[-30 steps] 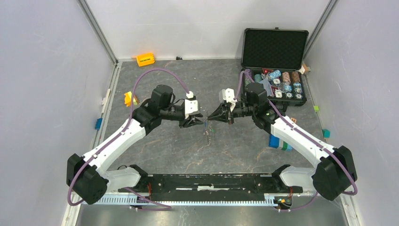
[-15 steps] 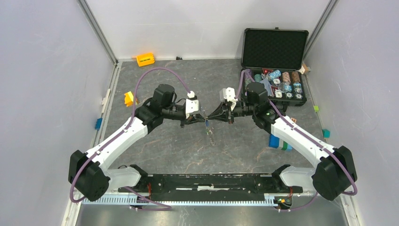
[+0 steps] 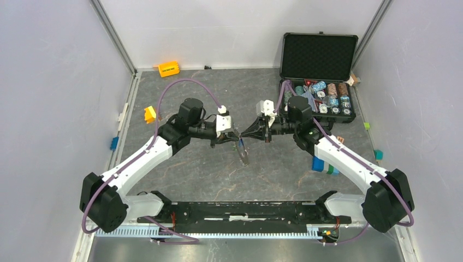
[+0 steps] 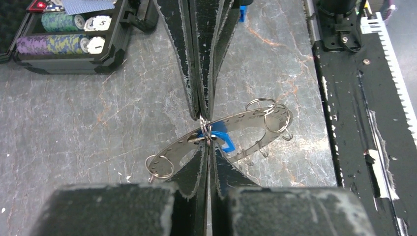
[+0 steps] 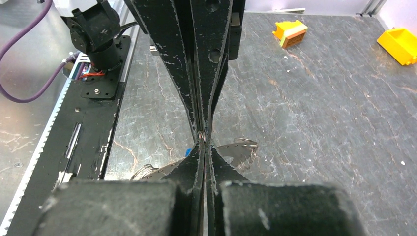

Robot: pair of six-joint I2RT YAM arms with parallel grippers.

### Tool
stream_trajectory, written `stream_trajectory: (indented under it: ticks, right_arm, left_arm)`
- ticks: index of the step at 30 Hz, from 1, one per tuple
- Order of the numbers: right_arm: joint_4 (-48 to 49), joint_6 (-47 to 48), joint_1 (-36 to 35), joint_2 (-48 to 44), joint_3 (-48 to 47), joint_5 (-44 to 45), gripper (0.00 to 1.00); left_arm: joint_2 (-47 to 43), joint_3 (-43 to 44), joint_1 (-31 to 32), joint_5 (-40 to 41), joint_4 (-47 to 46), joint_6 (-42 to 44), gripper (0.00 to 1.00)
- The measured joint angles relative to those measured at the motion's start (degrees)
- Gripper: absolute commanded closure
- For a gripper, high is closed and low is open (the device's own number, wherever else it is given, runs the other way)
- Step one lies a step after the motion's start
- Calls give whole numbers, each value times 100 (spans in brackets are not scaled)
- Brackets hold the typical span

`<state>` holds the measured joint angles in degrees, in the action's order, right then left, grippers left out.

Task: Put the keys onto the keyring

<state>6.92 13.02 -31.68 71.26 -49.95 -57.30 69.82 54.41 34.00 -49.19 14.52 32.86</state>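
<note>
The keyring (image 4: 246, 123) (image 3: 244, 155), a flat grey metal ring with small holes along its rim, hangs tilted above the table between both grippers. Small wire rings (image 4: 158, 166) dangle from its rim. My right gripper (image 5: 203, 137) is shut on one small wire ring at the keyring's rim, and its fingers (image 4: 196, 73) come down from the top of the left wrist view. My left gripper (image 4: 206, 135) faces it tip to tip and is shut at the same spot, on the blue key (image 4: 222, 139). The key's blue head sticks out beside the finger. The keyring's rim (image 5: 236, 155) shows behind my right fingers.
An open black case (image 3: 319, 71) with poker chips stands at the back right. Yellow blocks lie at the back (image 3: 168, 69) and left (image 3: 149, 114). Blue and green blocks (image 3: 322, 165) sit by the right arm. The black base rail (image 3: 240, 210) runs along the near edge.
My left gripper stayed at the right gripper's tips and went from open to shut there. The hanging keyring swung a little. The right gripper stayed shut.
</note>
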Motion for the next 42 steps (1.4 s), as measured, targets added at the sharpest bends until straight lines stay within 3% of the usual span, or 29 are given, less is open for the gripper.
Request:
stream_trajectory:
  ticks: [21, 32, 34, 42]
  right_arm:
    - [699, -1276, 94, 122, 205, 662, 100]
    - [798, -1102, 94, 129, 328, 702, 100]
    - [603, -861, 96, 107, 326, 721, 94]
    - [15, -216, 225, -105, 192, 669, 54]
  left_arm:
    - [162, -122, 463, 1272, -518, -328, 98]
    - [264, -127, 575, 1381, -612, -411, 98]
    - [243, -127, 575, 1456, -597, -409, 98]
    - [-22, -133, 575, 1488, -481, -350, 98]
